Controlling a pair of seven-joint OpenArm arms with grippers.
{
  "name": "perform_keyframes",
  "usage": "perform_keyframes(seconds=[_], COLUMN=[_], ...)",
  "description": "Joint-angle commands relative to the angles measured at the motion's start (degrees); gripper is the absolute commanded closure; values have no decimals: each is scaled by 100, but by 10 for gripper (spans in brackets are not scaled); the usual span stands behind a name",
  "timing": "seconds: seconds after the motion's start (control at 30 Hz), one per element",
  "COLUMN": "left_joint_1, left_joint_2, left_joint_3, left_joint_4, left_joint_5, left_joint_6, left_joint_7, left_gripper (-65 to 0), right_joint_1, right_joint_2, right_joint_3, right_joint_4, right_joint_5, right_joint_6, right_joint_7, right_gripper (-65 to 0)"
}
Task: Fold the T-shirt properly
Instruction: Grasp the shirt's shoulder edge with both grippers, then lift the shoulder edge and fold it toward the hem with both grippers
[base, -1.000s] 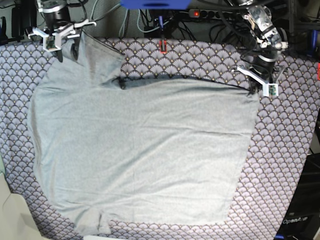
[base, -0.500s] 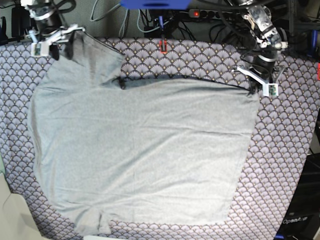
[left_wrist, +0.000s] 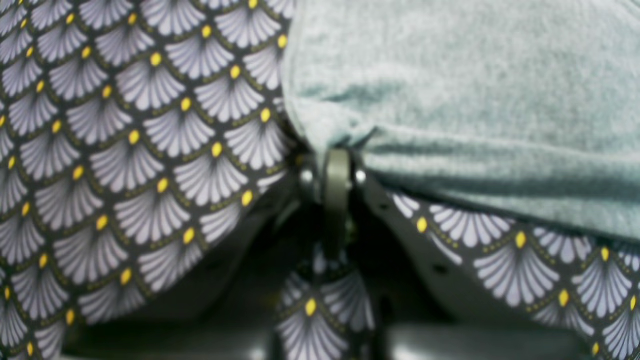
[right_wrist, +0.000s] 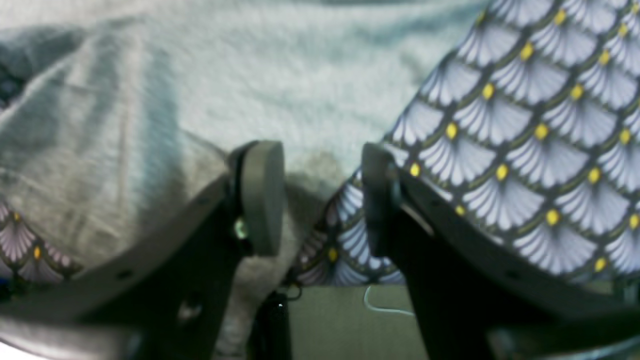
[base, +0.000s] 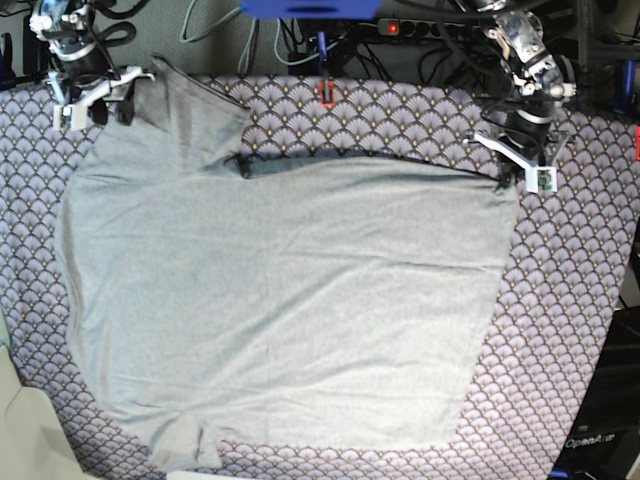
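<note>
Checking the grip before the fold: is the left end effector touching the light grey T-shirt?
Touching. In the left wrist view the left end effector is shut on the light grey knit T-shirt at its corner.

Robotics lab or test bench setup, not a home. Table covered with a purple scallop-patterned tablecloth (base: 590, 300), tangle of black cables (base: 450, 35) and a power strip with a lit red switch (base: 392, 27) along the far edge, blue bracket (base: 310, 7) overhead. Two robot arms mounted at the back corners, dark equipment racks behind.
</note>
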Motion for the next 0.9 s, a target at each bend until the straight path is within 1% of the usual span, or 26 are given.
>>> perform_keyframes(seconds=[0.0, 0.37, 0.4, 0.43, 0.47, 0.5, 0.63, 0.8, 0.83, 0.87], left_joint_1=[15, -11, -20, -20, -20, -20, -29, -29, -29, -38], left_joint_2=[7, 7, 7, 7, 7, 7, 7, 7, 7, 7], left_joint_3=[8, 8, 8, 8, 8, 8, 8, -1, -1, -1], left_joint_4=[46, 46, 55, 55, 55, 55, 55, 55, 55, 55], left_joint_5=[75, 75, 75, 75, 75, 75, 321, 409, 409, 409], left_joint_6=[-56, -56, -56, -56, -56, -56, -56, -56, -56, -56], left_joint_7=[138, 138, 138, 138, 138, 138, 111, 94, 94, 103], left_gripper=[0, 0, 0, 0, 0, 0, 0, 0, 0, 0], right_joint_1=[-33, -77, -77, -77, -68, -51, -24, 81, 107, 125], right_joint_2=[36, -8, -52, -96, -123, -131, -167, -184, -184, -167], right_joint_3=[27, -9, -17, -9, 18, 27, 0, 27, 35, 35], right_joint_4=[20, -77, -77, -77, -77, -77, -77, -77, -77, -77], right_joint_5=[81, 90, 90, 90, 90, 81, 63, 54, 54, 54], right_joint_6=[33, 33, 69, 209, 464, 548, 548, 548, 548, 548], right_joint_7=[109, 100, 100, 100, 100, 100, 100, 100, 100, 100], right_gripper=[-275, -274, -270, -269, -268, -261, -184, -14, 0, 0])
